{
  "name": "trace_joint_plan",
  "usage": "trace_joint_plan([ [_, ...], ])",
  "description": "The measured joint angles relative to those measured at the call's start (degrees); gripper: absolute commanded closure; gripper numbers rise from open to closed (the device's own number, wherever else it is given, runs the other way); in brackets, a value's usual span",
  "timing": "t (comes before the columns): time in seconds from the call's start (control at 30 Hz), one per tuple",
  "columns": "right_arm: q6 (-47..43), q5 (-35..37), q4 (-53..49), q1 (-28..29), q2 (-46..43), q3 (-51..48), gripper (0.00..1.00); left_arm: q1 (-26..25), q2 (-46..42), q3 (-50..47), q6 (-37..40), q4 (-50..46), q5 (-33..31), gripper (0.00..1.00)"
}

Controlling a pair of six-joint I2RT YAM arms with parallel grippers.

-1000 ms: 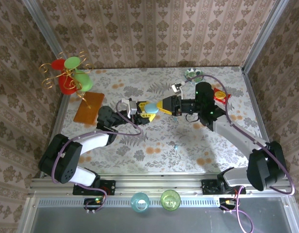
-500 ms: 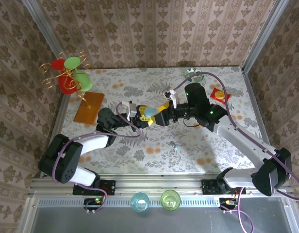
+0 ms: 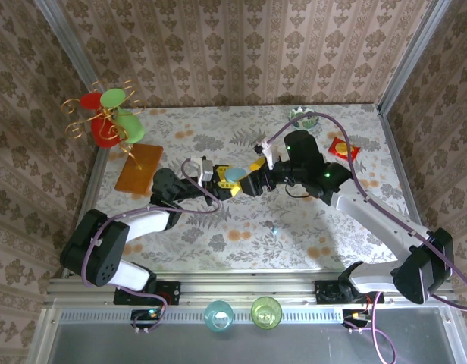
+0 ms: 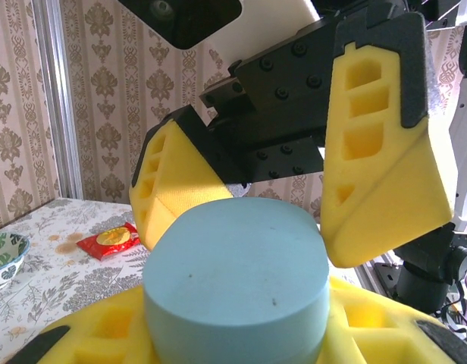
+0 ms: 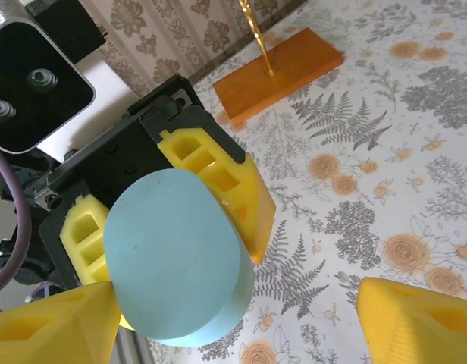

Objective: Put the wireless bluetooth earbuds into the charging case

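Note:
The light blue charging case [image 3: 233, 174] is held above the table's middle, with my left gripper [image 3: 224, 185] shut on it. In the left wrist view the case [image 4: 237, 280] sits between my yellow fingers [image 4: 97, 337]. My right gripper [image 3: 247, 180] is open, and its yellow fingers [image 4: 385, 144] stand on either side of the case, just behind it. The right wrist view shows the case [image 5: 177, 258] close up, with my own right fingers [image 5: 51, 326] spread wide below it. A tiny pale bit, maybe an earbud [image 3: 274, 227], lies on the table.
An orange wooden base [image 3: 139, 168] with a wire stand carrying red and green discs [image 3: 112, 114] stands at the back left. A red packet [image 3: 343, 149] and a small bowl [image 3: 302, 115] lie at the back right. Two cups [image 3: 218, 313] stand beyond the near rail.
My right gripper has turned almost in place and opened wider at the case, its open fingers now flanking it. The left gripper has kept hold of the case and barely moved.

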Motion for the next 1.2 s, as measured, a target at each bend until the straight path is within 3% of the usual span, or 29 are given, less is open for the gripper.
trace_joint_plan([
  [0.57,2.16,9.25,3.56,-0.55,-2.16,-0.24,0.19,-1.01,0.74,0.00,0.44,0.24,1.84,0.73],
  [0.93,3.08,7.63,4.09,-0.61,-2.71,-0.94,0.18,-0.94,0.76,-0.02,1.27,0.24,1.49,0.73],
  [1.2,5.44,6.14,8.09,-1.33,-8.96,-6.56,0.17,0.42,0.74,-0.92,3.06,0.26,-1.53,0.73],
])
